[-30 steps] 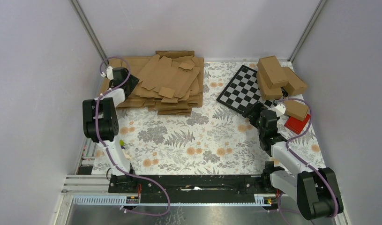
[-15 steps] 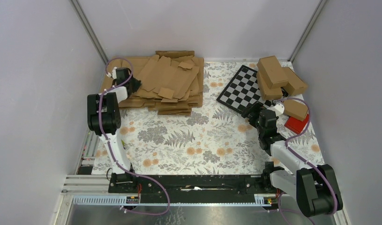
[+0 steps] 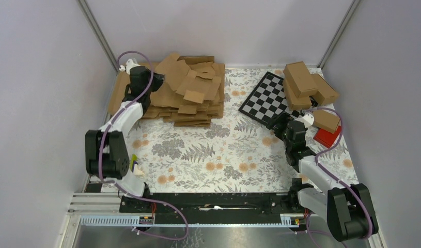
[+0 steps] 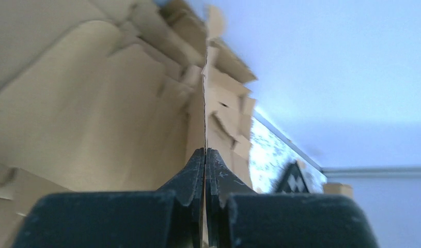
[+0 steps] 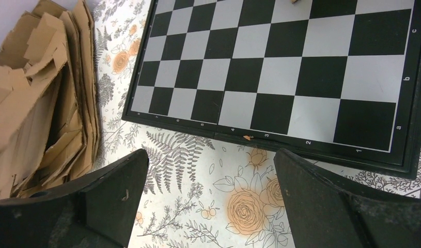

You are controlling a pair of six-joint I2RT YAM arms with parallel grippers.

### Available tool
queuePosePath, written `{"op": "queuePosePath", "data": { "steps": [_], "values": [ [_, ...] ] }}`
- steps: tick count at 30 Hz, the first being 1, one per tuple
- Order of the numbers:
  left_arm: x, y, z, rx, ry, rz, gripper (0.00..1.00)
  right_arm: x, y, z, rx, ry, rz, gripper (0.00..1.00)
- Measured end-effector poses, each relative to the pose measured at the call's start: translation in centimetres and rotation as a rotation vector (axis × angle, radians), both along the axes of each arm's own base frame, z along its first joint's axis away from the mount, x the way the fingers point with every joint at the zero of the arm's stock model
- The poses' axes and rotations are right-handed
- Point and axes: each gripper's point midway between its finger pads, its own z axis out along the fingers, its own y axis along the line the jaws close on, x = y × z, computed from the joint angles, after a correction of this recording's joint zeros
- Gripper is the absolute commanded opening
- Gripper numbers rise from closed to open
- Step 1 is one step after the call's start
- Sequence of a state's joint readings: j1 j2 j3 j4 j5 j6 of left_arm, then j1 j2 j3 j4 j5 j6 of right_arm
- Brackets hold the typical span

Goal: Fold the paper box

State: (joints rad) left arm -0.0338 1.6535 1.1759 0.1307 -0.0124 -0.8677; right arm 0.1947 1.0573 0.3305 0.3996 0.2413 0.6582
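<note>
The left tool is clamped shut on the paper box, a flat brown blank that it pinches by one thin edge. In the left wrist view the sheet stands edge-on, running straight out from between the closed fingertips. The blank sits at the far-left corner of the table, tilted up off the heap of blanks beneath it. Its long axis runs from the tool rightward along the far edge. Only the left arm has it.

The right tool hangs with its jaws spread wide and nothing between them, near the right edge just in front of the chessboard, well apart from the blank. The next move likely depends on carrying the sheet toward the table's middle, where the right arm could reach its free end.
</note>
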Motion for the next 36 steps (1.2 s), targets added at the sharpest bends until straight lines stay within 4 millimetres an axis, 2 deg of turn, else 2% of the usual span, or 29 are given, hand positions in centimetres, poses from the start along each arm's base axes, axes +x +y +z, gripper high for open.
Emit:
{"op": "queuePosePath", "data": {
  "steps": [3,5,7,11,13,16,17,18,23,26,28,29,30,32,34,36],
  "values": [
    [-1.9,-2.5,3.2,-0.006,-0.077,-0.053,0.00,0.0,0.0,0.6,-0.002,-0.018,0.003,1.00],
    [-3.5,-3.5,4.0,-0.018,-0.098,-0.077,0.00,0.0,0.0,0.9,-0.003,-0.027,0.004,1.00],
    [-5.2,-4.1,4.0,-0.038,-0.098,-0.095,0.00,0.0,0.0,1.1,-0.004,-0.031,0.009,1.00],
    [-8.6,-5.1,2.8,-0.073,-0.078,-0.130,0.00,0.2,0.6,1.4,-0.002,-0.024,0.039,0.99],
    [-10.9,-6.1,2.0,-0.091,-0.066,-0.162,0.00,0.5,1.3,1.5,0.003,-0.018,0.077,0.99],
    [-14.2,-7.5,0.9,-0.113,-0.053,-0.217,0.00,0.9,3.1,1.6,0.025,-0.003,0.175,0.99],
    [-15.9,-8.1,-0.1,-0.123,-0.032,-0.241,0.00,0.9,3.7,1.5,0.034,0.003,0.208,0.99],
    [-16.4,-8.4,-0.4,-0.125,-0.025,-0.252,0.00,0.9,4.1,1.5,0.042,0.007,0.232,0.99],
    [-21.6,-10.6,-3.2,-0.129,0.031,-0.344,0.00,0.7,6.8,1.3,0.098,0.021,0.373,0.99],
    [-24.1,-12.1,-4.0,-0.128,0.040,-0.412,0.06,0.7,7.8,1.2,0.117,0.032,0.424,0.99],
    [-25.7,-13.0,-4.5,-0.124,0.050,-0.458,0.14,0.7,8.1,1.3,0.123,0.028,0.439,0.99],
    [-26.3,-13.3,-4.7,-0.121,0.053,-0.478,0.26,0.8,8.1,1.4,0.123,0.025,0.442,0.99],
    [-26.9,-13.6,-4.9,-0.117,0.057,-0.495,0.43,0.8,8.1,1.5,0.123,0.022,0.443,0.99],
    [-27.6,-13.9,-5.3,-0.104,0.066,-0.518,0.68,0.8,8.0,1.8,0.120,0.013,0.437,0.99],
    [-27.9,-13.7,-6.0,-0.080,0.090,-0.520,0.82,0.9,7.5,2.5,0.106,-0.014,0.413,0.99],
    [-28.1,-13.3,-6.9,-0.051,0.124,-0.513,0.88,0.7,6.7,3.7,0.087,-0.059,0.373,0.99]
  ]
}}
